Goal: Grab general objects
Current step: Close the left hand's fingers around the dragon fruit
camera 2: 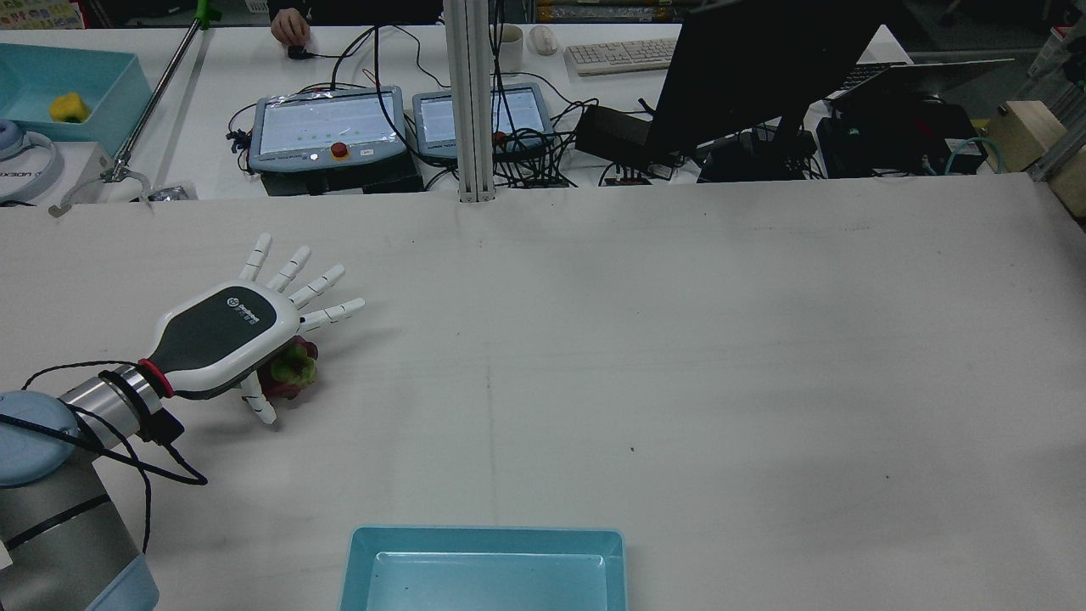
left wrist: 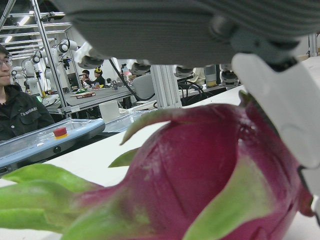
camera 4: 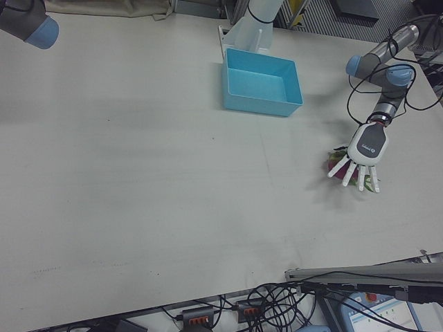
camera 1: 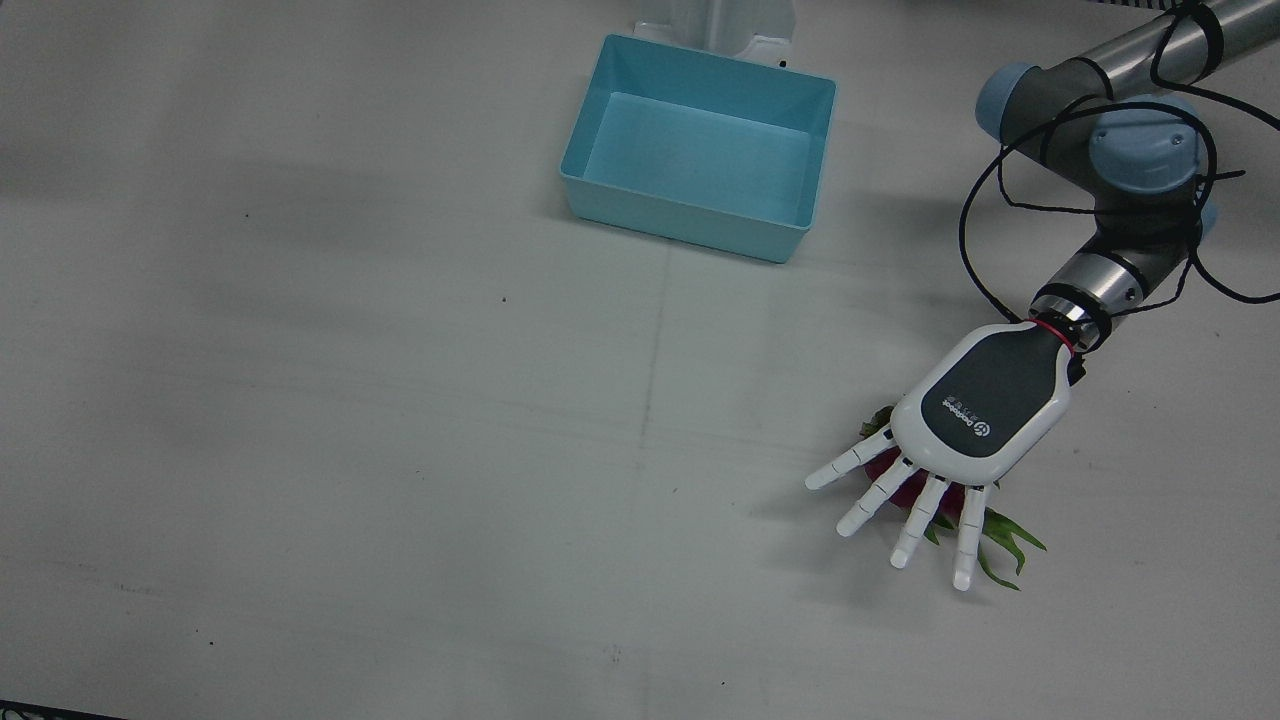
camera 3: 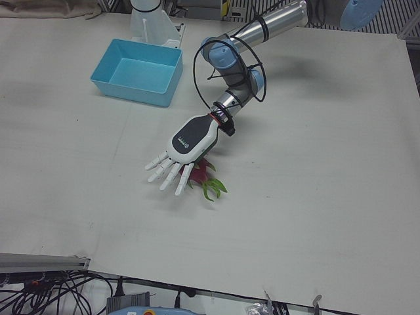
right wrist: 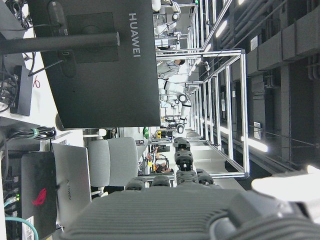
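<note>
Dragon fruit (camera 3: 203, 172), magenta-skinned with green leafy scales, was the grasp target, though the largest item was the white desk (camera 1: 300, 400). Next, a light-blue rectangular plastic bin (camera 1: 700, 150) sat empty by the robot-side edge, presumably the drop point. Left hand (camera 1: 975, 415), white with dark grey back, hovered palm-down over the fruit well in from the desk's left edge, fingers (camera 1: 915, 525) straight and spread, thumb beside the fruit: likely pre-grasp, nothing clamped. Right hand showed only in its own view; fingers open.
</note>
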Motion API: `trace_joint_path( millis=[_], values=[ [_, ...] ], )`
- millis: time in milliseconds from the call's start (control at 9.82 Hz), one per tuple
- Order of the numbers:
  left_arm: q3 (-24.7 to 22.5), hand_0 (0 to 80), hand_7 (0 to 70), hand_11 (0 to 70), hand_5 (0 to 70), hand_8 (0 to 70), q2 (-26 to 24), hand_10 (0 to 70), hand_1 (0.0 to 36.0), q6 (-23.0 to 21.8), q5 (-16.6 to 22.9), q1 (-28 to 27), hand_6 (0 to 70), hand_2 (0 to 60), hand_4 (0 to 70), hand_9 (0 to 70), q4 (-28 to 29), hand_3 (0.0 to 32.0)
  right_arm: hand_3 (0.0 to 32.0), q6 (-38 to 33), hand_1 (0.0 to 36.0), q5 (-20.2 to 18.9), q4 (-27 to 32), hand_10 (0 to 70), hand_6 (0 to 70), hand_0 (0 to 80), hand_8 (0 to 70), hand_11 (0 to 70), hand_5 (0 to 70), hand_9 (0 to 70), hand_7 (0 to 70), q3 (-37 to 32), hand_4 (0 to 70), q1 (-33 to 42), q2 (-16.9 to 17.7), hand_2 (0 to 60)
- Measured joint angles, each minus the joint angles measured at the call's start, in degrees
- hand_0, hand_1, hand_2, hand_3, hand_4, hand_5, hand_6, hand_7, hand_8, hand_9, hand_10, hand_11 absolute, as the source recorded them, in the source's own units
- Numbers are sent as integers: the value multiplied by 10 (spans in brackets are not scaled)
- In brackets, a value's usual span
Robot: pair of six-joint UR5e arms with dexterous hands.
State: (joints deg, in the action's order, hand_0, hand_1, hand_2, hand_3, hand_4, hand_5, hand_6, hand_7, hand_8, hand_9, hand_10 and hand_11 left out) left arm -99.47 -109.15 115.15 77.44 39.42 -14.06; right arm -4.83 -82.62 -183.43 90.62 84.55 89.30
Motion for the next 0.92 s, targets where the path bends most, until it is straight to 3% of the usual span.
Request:
trace_joint_path(
  millis=[102,306,407,611,713,917],
  values=[
    [10,623,0,0,0,0,-3,0,345,0,0,-1,0,133,0,0,7,250,0,0,0,0,0,0,0,0,0,0,0,0,0,0,0,0,0,0],
    [25,616,29,0,0,0,-6,0,337,1,0,-1,0,128,0,0,18,126,0,0,0,0,0,0,0,0,0,0,0,0,0,0,0,0,0,0],
    [30,610,63,0,0,0,-6,0,331,1,0,-1,0,126,0,0,22,84,0,0,0,0,0,0,0,0,0,0,0,0,0,0,0,0,0,0],
    [35,599,196,0,22,0,-7,0,314,1,0,-1,0,127,0,25,26,94,0,0,0,0,0,0,0,0,0,0,0,0,0,0,0,0,0,0],
    [35,595,257,0,55,0,-7,0,301,1,1,-1,0,101,0,37,28,92,0,0,0,0,0,0,0,0,0,0,0,0,0,0,0,0,0,0],
    [35,578,427,22,133,3,-7,3,270,1,1,-1,66,100,0,71,31,8,0,0,0,0,0,0,0,0,0,0,0,0,0,0,0,0,0,0]
  ],
)
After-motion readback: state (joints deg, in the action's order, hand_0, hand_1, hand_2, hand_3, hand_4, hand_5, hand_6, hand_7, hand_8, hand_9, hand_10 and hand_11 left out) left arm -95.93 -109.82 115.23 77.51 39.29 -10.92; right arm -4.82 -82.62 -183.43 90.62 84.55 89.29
